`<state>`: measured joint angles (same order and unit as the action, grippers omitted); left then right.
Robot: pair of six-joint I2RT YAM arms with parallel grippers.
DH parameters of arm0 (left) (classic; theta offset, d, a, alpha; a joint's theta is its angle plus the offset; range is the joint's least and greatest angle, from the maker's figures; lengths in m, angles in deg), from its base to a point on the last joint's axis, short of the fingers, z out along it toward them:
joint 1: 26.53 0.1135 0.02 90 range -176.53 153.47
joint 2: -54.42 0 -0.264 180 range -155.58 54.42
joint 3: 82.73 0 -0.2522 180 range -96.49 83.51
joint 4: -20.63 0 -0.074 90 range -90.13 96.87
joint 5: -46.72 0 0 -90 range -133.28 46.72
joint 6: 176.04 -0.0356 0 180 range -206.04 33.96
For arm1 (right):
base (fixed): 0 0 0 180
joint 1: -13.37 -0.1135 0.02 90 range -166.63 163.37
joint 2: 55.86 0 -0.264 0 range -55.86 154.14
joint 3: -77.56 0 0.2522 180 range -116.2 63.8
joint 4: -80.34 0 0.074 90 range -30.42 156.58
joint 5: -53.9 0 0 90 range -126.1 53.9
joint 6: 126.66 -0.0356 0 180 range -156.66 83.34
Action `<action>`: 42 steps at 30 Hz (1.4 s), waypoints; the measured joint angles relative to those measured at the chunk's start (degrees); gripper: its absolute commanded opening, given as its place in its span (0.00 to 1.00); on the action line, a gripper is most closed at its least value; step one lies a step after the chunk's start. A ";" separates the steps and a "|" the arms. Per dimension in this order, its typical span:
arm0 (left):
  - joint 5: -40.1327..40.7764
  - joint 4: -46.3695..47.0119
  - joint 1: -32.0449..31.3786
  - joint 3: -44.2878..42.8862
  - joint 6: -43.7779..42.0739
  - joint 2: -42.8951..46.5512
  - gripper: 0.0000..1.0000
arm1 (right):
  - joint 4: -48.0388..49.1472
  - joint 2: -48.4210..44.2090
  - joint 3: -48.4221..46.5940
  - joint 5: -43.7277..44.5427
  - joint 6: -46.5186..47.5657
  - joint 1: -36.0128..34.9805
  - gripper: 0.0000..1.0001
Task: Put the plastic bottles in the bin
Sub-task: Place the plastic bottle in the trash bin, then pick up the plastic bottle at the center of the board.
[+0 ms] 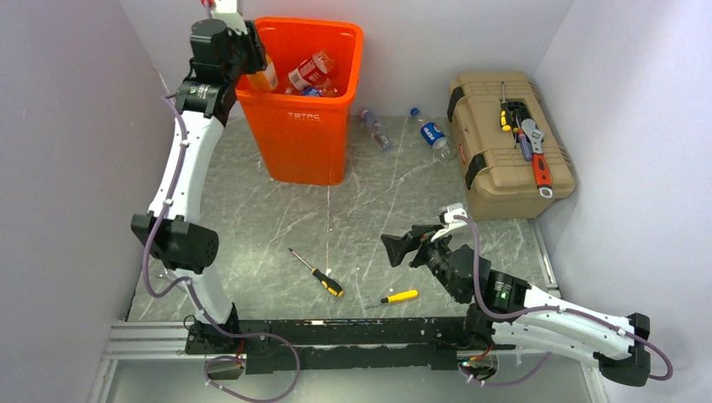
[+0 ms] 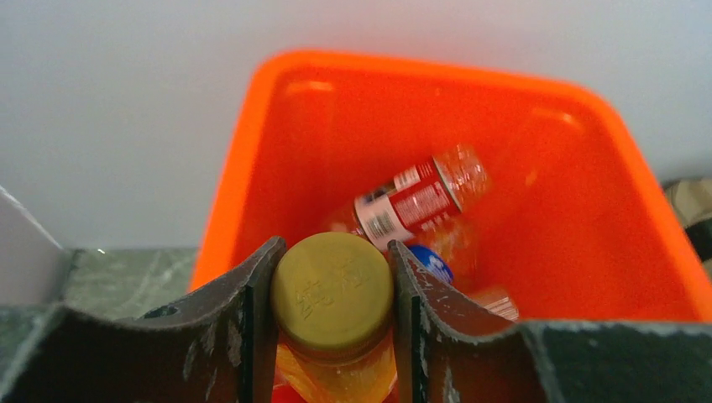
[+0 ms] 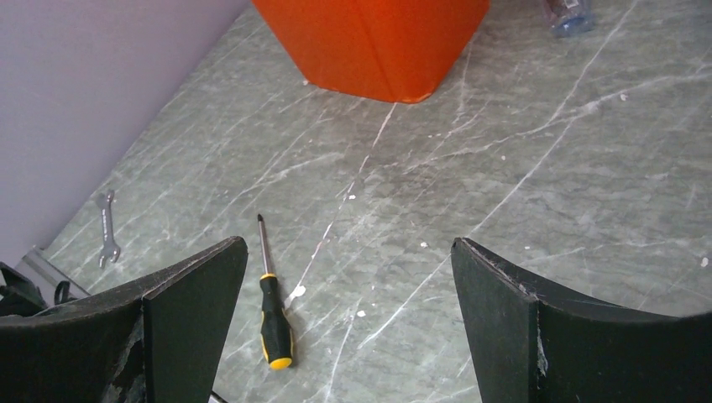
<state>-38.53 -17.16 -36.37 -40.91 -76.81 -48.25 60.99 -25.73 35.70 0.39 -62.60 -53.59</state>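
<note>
The orange bin [image 1: 306, 134] stands at the back left, its inside open to the left wrist view [image 2: 294, 151]. Over its left rim my left gripper [image 1: 256, 71] is shut on an orange bottle [image 2: 332, 290] with a yellow cap, gripped at the neck [image 2: 334, 248]. Inside the bin lie a red-labelled bottle [image 2: 416, 201] and a blue-capped one [image 2: 432, 264]. Two more plastic bottles lie on the table behind: a clear one [image 1: 375, 130] and a blue-labelled one [image 1: 431, 132]. My right gripper [image 1: 405, 243] hangs open above mid-table [image 3: 348, 248], nothing between its fingers.
A tan toolbox [image 1: 508, 143] with a red wrench [image 1: 539, 164] and other tools on top sits at the back right. Two yellow-handled screwdrivers [image 1: 317, 273] [image 1: 399, 295] lie near the front. A small spanner [image 3: 107, 227] lies by the left wall.
</note>
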 measured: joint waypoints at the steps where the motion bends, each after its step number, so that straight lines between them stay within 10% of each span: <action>1: -0.46 -0.81 0.00 0.17 0.37 -0.81 0.00 | 0.00 0.17 0.00 0.17 0.04 0.00 0.96; 9: -5.60 -6.38 -0.96 0.76 2.64 -5.07 0.01 | -0.46 1.81 0.00 0.70 0.44 0.00 0.96; 14: -5.88 -7.21 -0.96 2.10 2.71 -4.63 0.58 | -0.98 2.19 -0.02 0.83 0.85 0.00 0.97; 24: -6.01 -7.32 -0.04 6.49 2.62 -0.87 0.99 | -2.64 4.85 -3.10 2.45 1.49 0.00 0.98; 33: -10.27 -3.23 -1.29 3.48 4.48 10.03 0.99 | -4.02 7.50 -6.84 5.20 3.76 0.00 0.99; 42: -22.56 12.68 -2.25 35.65 3.30 45.07 0.99 | -6.05 14.51 -17.00 10.49 4.85 0.92 0.97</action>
<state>-61.09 -4.48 -38.62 -5.26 -73.51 -3.18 54.94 -11.22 18.70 10.88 -57.74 -52.68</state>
